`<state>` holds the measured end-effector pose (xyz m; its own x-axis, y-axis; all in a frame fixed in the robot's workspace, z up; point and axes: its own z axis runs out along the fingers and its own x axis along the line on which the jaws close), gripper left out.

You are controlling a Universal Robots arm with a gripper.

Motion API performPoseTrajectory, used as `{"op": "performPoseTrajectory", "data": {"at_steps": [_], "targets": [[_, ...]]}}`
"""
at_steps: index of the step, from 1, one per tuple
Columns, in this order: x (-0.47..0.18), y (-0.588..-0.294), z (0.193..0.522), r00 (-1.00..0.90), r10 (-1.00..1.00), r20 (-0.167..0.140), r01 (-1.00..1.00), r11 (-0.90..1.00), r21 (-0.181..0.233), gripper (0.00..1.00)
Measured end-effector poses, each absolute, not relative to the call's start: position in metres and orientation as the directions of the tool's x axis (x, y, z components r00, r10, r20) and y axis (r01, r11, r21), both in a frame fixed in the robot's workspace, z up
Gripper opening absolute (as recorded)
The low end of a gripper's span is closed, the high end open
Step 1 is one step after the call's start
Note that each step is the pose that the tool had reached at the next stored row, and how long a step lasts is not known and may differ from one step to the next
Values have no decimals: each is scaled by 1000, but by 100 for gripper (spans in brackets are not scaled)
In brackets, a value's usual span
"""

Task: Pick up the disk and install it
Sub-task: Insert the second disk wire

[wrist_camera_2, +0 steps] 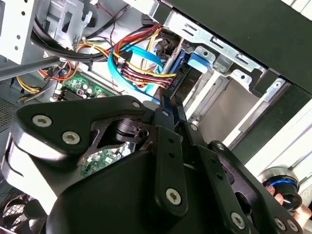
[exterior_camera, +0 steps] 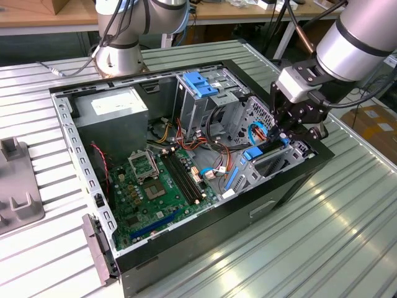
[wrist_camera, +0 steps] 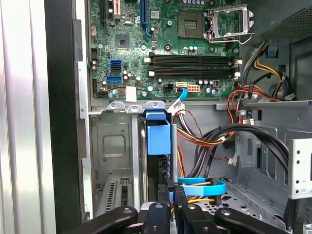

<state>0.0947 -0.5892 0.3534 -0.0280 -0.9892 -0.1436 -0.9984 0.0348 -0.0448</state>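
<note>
My tool (exterior_camera: 286, 131), at the right of the exterior view, is pressed together on the rear edge of the disk (exterior_camera: 263, 153). The disk stands on edge in the drive bay (exterior_camera: 280, 166) at the open computer case's (exterior_camera: 186, 233) front corner. In the first wrist view, its blue carrier (wrist_camera: 158, 136) sits below the motherboard (wrist_camera: 165, 48), beside bundled cables (wrist_camera: 204, 139).

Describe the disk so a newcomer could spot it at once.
Start at the open computer case and go to its front corner under the end effector. The disk stands on edge in the bay there: grey metal framed by bright blue rails, unlike the thin blue cables nearby.
</note>
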Motion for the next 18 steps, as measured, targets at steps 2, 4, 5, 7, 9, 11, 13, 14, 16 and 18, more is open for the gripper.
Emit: {"op": "performPoseTrajectory", "data": {"at_steps": [2, 4, 5, 7, 9, 11, 13, 14, 16, 18], "targets": [[94, -590, 351, -28, -989, -144, -998, 35, -45, 16], [94, -590, 349, -28, -989, -144, -998, 35, -45, 16], [94, -590, 347, -28, -989, -144, -998, 35, -45, 16], [94, -590, 346, -28, -989, -143, -998, 35, -45, 16], [94, -591, 345, -28, -989, -143, -998, 35, -45, 16], [94, -591, 343, -28, -989, -144, -998, 35, -45, 16], [93, -592, 342, -28, -989, -144, -998, 35, -45, 16], [93, -592, 342, -28, -989, -144, -998, 35, -45, 16], [93, -593, 341, -28, -989, -143, -998, 35, -45, 16], [93, -594, 340, -28, -989, -143, -998, 35, -45, 16]]}}
